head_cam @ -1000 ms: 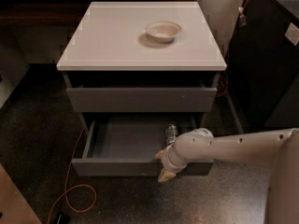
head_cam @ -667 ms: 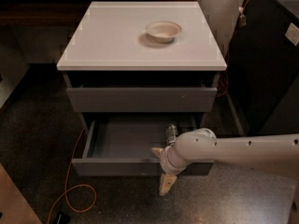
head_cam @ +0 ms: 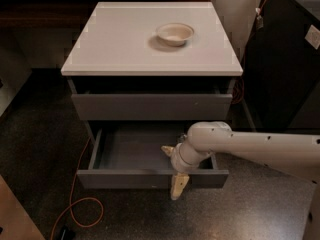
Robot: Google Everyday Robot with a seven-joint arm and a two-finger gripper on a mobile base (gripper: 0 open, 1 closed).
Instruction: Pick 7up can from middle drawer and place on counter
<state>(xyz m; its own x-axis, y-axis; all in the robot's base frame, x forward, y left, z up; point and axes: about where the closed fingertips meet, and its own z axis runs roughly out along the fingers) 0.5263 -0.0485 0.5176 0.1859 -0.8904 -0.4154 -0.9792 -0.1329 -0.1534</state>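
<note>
Hovering end effector (head_cam: 173, 168) overhangs middle drawer below counter (head_cam: 125, 44).

Claw (head_cam: 174, 168), fingers apart, at the open middle drawer (head_cam: 125, 179) front.

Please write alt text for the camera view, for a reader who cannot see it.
A white robot arm reaches in from the right, and its gripper is at the front edge of the open middle drawer of a grey cabinet. The 7up can cannot be seen. A cream bowl sits on the white counter above.
</note>
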